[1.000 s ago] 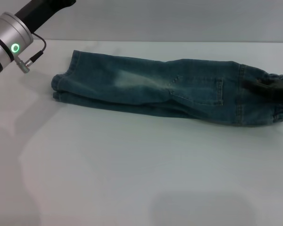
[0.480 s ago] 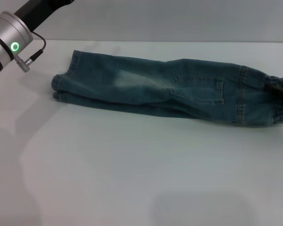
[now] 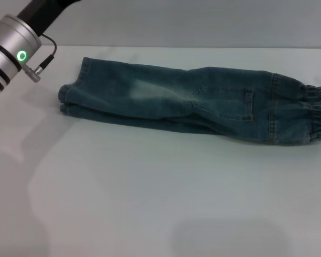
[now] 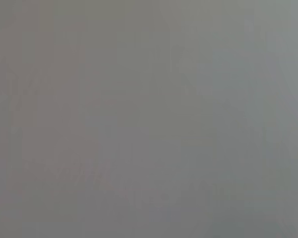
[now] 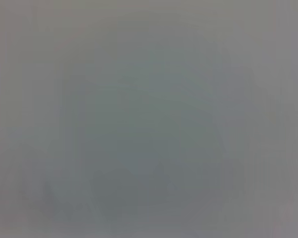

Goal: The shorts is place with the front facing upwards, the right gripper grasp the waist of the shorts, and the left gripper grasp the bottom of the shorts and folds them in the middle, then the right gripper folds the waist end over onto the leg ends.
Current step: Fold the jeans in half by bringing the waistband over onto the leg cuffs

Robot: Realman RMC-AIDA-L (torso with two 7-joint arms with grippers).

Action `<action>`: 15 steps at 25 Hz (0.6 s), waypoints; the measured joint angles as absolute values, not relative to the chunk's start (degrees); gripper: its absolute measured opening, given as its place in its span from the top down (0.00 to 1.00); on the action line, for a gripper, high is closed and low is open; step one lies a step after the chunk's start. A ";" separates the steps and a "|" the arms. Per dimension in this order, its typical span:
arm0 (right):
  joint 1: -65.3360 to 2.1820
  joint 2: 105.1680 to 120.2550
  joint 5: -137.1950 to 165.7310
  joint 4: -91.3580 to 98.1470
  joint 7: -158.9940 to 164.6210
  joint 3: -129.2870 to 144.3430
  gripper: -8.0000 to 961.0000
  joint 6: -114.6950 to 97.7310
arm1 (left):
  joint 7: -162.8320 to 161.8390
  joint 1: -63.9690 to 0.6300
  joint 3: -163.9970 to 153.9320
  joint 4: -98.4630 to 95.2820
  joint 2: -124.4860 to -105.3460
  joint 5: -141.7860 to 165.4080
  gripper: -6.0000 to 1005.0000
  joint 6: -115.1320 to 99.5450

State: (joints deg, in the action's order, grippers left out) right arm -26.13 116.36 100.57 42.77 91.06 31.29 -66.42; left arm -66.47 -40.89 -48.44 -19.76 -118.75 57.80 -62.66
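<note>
In the head view, the shorts [image 3: 195, 104] are seen folded lengthwise and laid flat across the far part of the pale surface [image 3: 160, 203], with the waist of the shorts [image 3: 320, 113] at the robot's right and the leg ends [image 3: 69, 99] at its left. The left arm's silver wrist [image 3: 8, 51], green light lit, is seen raised at the far left, apart from the denim; the state of its fingers cannot be told. The right gripper is not shown. No writing can be read. Both wrist views show only featureless grey
</note>
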 joint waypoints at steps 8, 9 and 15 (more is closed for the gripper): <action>-26.68 116.09 88.98 43.04 82.11 31.28 0.53 -70.81 | -52.81 -39.96 -48.07 -14.26 -118.73 46.74 0.17 -71.83; -26.69 116.11 86.82 42.85 80.61 31.28 0.53 -71.07 | -50.88 -39.70 -48.00 -13.71 -118.73 45.53 0.17 -72.86; -27.31 116.82 81.59 42.23 75.96 31.34 0.53 -71.08 | -43.35 -39.20 -47.98 -10.96 -118.72 41.53 0.17 -77.04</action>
State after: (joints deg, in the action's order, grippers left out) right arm -27.31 116.82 81.59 42.23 75.96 31.34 -71.08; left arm -43.35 -39.20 -47.98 -10.96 -118.72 41.53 -77.04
